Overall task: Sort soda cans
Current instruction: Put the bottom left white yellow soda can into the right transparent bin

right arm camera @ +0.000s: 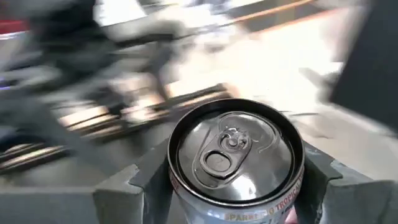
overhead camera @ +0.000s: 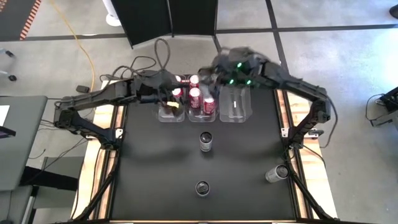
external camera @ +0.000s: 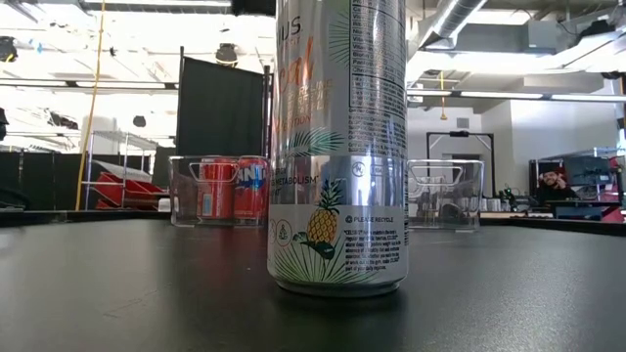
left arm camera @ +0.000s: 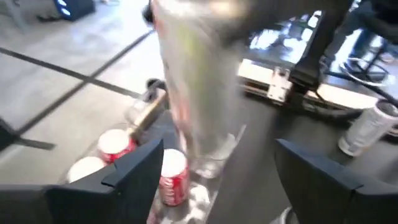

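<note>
My right gripper [right arm camera: 227, 179] is shut on a silver soda can [right arm camera: 233, 155] with a dark rim, held in the air over the far bins. That same can [left arm camera: 199, 81] shows blurred in the left wrist view, just beyond my left gripper [left arm camera: 217, 177], whose fingers stand open on either side of it without touching. Red soda cans [overhead camera: 194, 94] stand upright in the left and middle clear bins [overhead camera: 168, 115]. Two silver cans [overhead camera: 206, 141] [overhead camera: 203, 187] stand on the black table, and a third [overhead camera: 277, 173] stands upright near the right edge. My right gripper pinches the silver can by its side wall [right arm camera: 297, 190] just below the top rim, one finger on each side. The can stands upright in the hold, its pull-tab top [right arm camera: 227, 149] facing the wrist camera, lifted clear of the table and bins.
An empty clear bin [overhead camera: 235, 111] stands to the right of the red cans. In the low view the nearest silver can [external camera: 337, 147] fills the middle, with bins [external camera: 445, 194] behind it. The table's near half holds only the loose cans. A person [external camera: 553, 181] sits far off in the room.
</note>
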You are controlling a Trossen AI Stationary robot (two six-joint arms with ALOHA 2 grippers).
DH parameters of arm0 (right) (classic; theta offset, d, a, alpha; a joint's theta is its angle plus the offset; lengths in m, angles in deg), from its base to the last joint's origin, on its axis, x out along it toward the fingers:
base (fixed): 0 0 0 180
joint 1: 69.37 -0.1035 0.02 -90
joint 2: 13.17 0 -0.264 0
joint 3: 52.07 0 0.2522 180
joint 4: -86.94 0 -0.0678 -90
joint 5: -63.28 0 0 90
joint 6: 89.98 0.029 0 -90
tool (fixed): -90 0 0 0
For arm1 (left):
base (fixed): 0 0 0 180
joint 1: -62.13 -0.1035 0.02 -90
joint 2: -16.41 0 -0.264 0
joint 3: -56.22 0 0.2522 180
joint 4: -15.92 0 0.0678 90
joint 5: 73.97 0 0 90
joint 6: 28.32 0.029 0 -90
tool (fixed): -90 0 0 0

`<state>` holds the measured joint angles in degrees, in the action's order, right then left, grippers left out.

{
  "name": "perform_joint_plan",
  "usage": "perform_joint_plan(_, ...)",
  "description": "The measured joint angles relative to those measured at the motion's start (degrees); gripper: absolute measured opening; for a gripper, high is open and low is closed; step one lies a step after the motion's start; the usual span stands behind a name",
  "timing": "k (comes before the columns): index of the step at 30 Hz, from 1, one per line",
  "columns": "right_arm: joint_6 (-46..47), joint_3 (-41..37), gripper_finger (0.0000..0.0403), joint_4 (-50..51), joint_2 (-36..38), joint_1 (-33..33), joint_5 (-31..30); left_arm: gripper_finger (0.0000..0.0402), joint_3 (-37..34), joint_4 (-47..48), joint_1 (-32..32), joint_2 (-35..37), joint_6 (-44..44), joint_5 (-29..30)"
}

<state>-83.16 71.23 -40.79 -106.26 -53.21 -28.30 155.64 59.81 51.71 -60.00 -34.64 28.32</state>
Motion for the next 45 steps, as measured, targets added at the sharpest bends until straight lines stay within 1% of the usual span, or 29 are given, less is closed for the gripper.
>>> perform_joint_plan(2,-0.36,0.02,0.024,0.79,1.15,1.44,-3.67,0.0307,0.0,1.8,0.02,1.72,0.04,1.66)
perform_joint_plan(5,0.53,-2.39,0.024,1.76,3.39,3.8,-6.36,0.0312,0.02,7.59,0.15,4.87,-0.3,5.3)
perform_joint_plan(7,0.84,-5.73,0.024,1.59,5.04,5.39,-6.91,0.0312,-0.14,10.99,0.11,6.58,-0.43,8.5)
perform_joint_plan(9,1.11,-11.06,0.024,-0.88,7.1,7.43,-7.17,0.0312,-0.56,13.49,0.04,8.26,-1.48,11.12)
perform_joint_plan(11,2.31,-18.28,0.024,-6.05,9.88,9.46,-7.35,0.0312,-0.61,14.95,0.08,9.49,-2.38,11.79)
perform_joint_plan(14,2.5,-30.62,0.024,-17.44,14.15,12.18,-8.31,0.0312,-0.61,16.54,0.11,10.28,-2.54,12.28)
perform_joint_plan(18,2.35,-44.85,0.024,-30.11,17.02,14.25,-9.87,0.0312,-0.67,16.93,0.11,10.15,-2.91,12.43)
perform_joint_plan(22,4.72,-54.92,0.024,-40.14,17.13,15.81,-11.19,0.0312,-0.67,16.92,0.13,10.12,-1.93,12.23)
perform_joint_plan(24,5.66,-58.28,0.024,-45.12,16.89,16.9,-13.51,0.0312,-0.67,16.89,0.13,9.86,-0.86,12.23)
perform_joint_plan(27,5.36,-62.23,0.024,-51.39,15.07,18.4,-16.48,0.0312,-0.69,16.47,-0.93,9.2,1.19,12.41)
perform_joint_plan(29,5.19,-63.37,0.024,-53.26,13.41,19.68,-16.65,0.0312,-0.69,16.62,-2.11,8.33,1.51,12.56)
perform_joint_plan(32,4.58,-63.91,0.024,-56.95,9.82,20.94,-15.26,0.0312,-0.72,16.79,-3.73,6.22,1.85,12.36)
perform_joint_plan(35,4.74,-64.14,0.024,-58.9,5.42,21.44,-12.65,0.0312,-0.72,16.71,-4.66,3.94,3.32,9.84)
perform_joint_plan(39,4.39,-63.94,0.024,-62.73,1.88,21.6,-12.15,0.0312,-0.76,17.14,-5.43,0.52,4.75,8.89)
perform_joint_plan(43,1.7,-63.95,0.024,-64.55,0.3,22.22,-11.99,0.0312,-0.76,22.02,-5.83,-2.28,4.31,8.96)
perform_joint_plan(45,0.97,-63.98,0.0241,-65.29,0.14,22.63,-10.59,0.0312,-0.76,25.39,-5.84,-3.72,4.36,8.97)
